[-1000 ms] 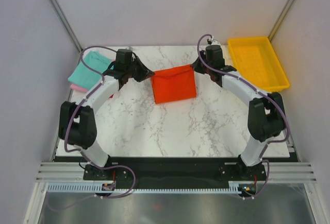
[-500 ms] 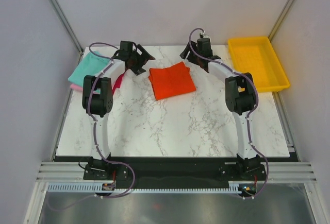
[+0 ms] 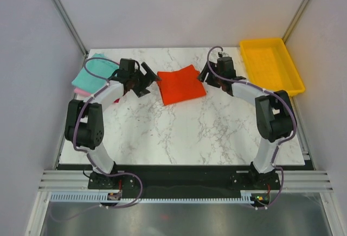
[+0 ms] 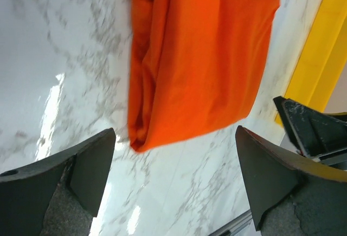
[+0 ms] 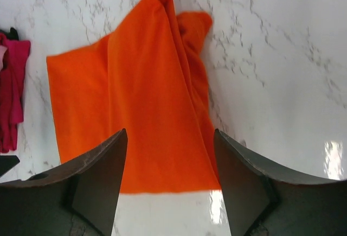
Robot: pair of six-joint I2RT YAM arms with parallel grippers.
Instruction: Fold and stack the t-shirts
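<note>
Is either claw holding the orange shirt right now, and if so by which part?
Nothing is held. The left claw and right claw both stand open, one at each side of the folded orange t-shirt, which lies free on the table.

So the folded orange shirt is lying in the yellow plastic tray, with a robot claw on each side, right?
No. The folded orange-red cloth shirt lies on the white marble table, not in the yellow plastic tray, as the top view shows. The left gripper and right gripper do stand either side of it.
</note>
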